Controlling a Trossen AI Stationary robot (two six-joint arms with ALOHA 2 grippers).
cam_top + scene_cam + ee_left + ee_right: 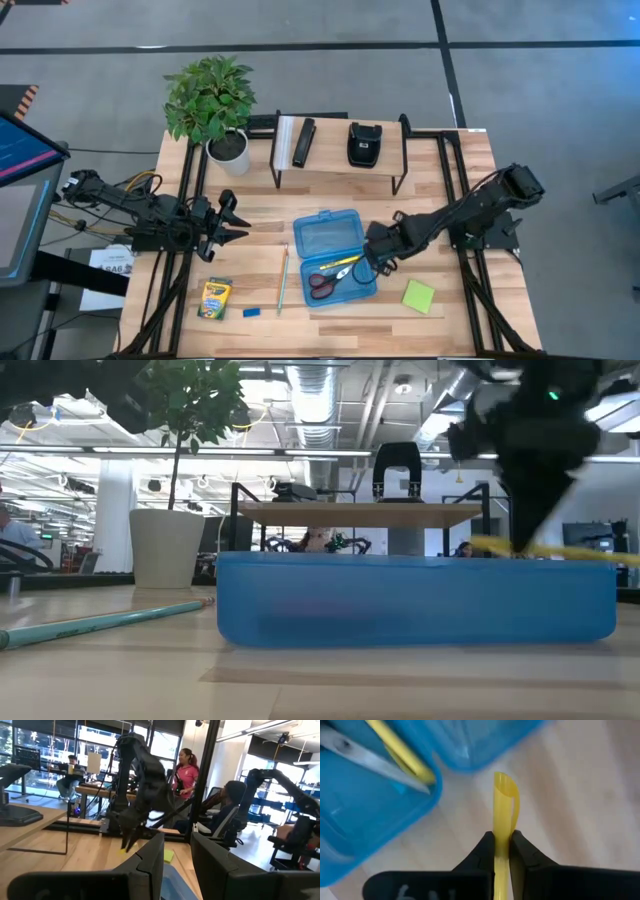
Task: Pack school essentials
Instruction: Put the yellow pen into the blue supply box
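Wooden surface [330, 325] fills the middle of the high view. At lower left lie the crayon box [214, 298], a blue eraser [251, 312] and a green pencil [283, 279]. Above them, at centre left, the left pincer [236, 222] waits with its fingers narrowly apart, holding nothing. At centre sits the open blue case [330, 250], with red scissors [322, 284] and a yellow pencil [338, 265] inside. At its right edge the right pincer [372, 265] is clamped on a yellow pencil-like stick [504, 815] over bare wood beside the case. A green sticky pad [418, 295] lies at lower right.
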